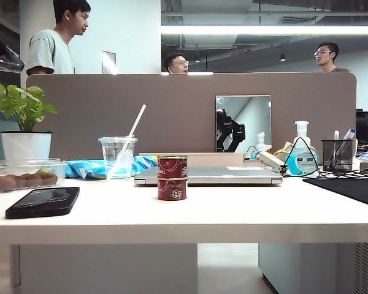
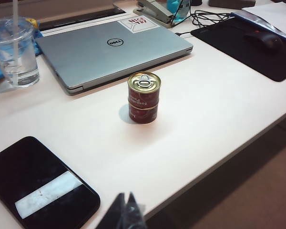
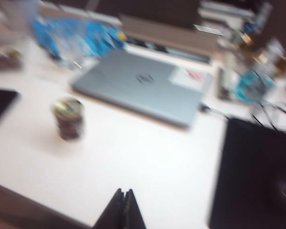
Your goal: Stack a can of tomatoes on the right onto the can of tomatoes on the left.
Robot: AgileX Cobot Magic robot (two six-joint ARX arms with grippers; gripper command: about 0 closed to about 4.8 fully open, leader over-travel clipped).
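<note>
The upper tomato can sat stacked on the lower tomato can on the table before the laptop. Left gripper and right gripper hung back with jaws closed, empty (right view blurred). A stray sweep could topple the stack.

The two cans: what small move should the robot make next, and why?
Probably none beyond parking both arms. The top can already sits squarely on the bottom can, upright on the table. The right claw is shut, empty and well clear; the left claw also looks shut, away from the stack.
</note>
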